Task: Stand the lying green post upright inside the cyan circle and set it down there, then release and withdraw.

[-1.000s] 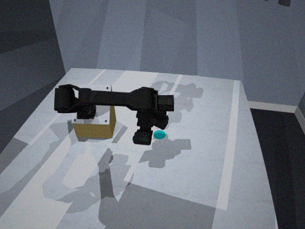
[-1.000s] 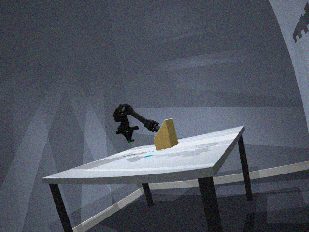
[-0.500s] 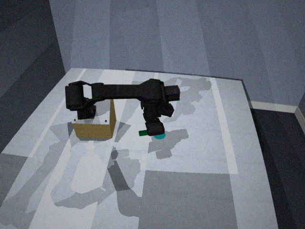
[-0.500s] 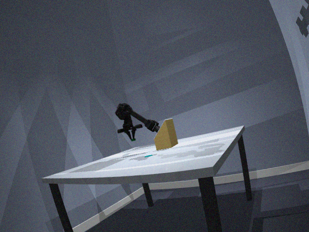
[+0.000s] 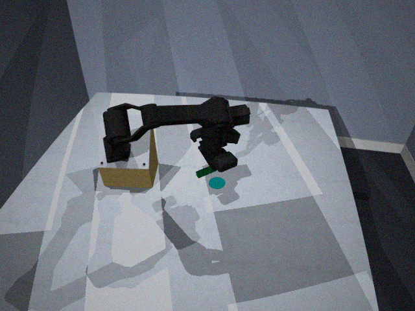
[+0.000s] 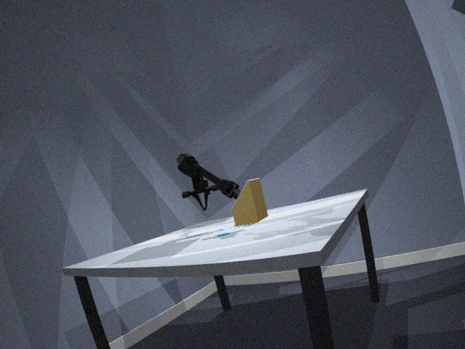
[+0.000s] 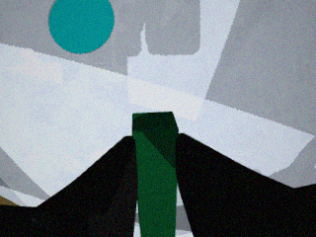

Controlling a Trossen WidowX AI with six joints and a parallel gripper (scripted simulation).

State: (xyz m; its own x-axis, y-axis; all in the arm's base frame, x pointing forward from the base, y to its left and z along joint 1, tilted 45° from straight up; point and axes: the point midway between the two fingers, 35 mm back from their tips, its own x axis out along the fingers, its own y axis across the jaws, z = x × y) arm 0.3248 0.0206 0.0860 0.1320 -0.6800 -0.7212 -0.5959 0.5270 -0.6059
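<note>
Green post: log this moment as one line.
gripper shut on green post | post held above table | cyan circle uncovered | placement not yet done

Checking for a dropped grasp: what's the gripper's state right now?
Gripper: closed on the green post, carried above the table.
</note>
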